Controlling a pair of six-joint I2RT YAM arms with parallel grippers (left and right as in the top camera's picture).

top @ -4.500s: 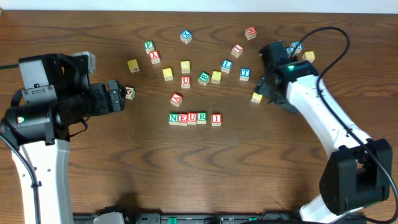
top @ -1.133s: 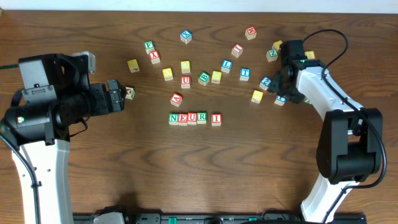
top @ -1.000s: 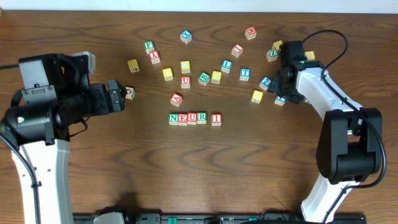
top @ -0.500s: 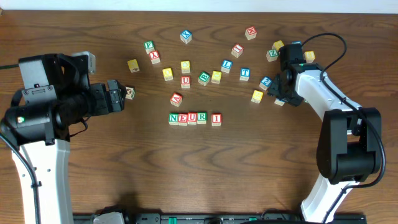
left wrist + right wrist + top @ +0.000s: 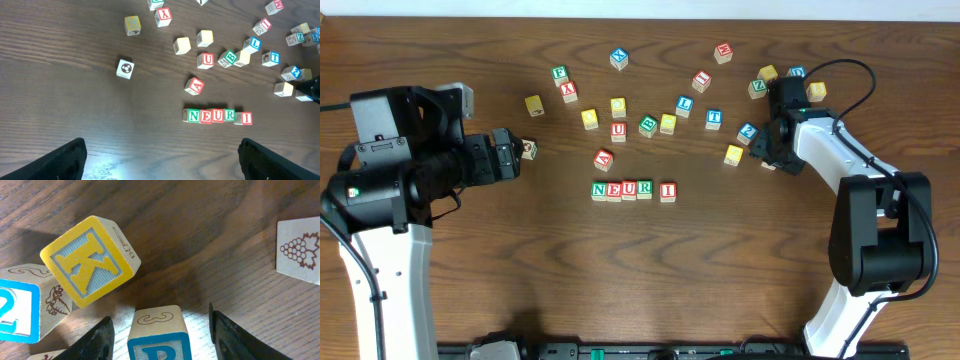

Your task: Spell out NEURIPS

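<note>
Five cubes stand in a row reading N, E, U, R, I (image 5: 630, 190), also in the left wrist view as the row (image 5: 217, 116). My right gripper (image 5: 772, 152) is down at the right among loose cubes. In the right wrist view a blue-lettered cube (image 5: 159, 335), its letter cut off by the frame edge, sits between the fingers of the right gripper (image 5: 160, 320). A gap shows on each side, so the jaws are open around it. My left gripper (image 5: 162, 165) hangs wide open over bare wood, left of the row.
Beside the right gripper lie a tilted yellow K cube (image 5: 90, 260), a blue 2 cube (image 5: 20, 307) and a grape-picture cube (image 5: 298, 250). Several loose cubes (image 5: 650, 110) are scattered behind the row. A picture cube (image 5: 528, 149) lies by the left gripper (image 5: 507, 155).
The right gripper has moved across and down over the blue-lettered cube and its jaws have narrowed a lot. The left arm and the row have not moved.
</note>
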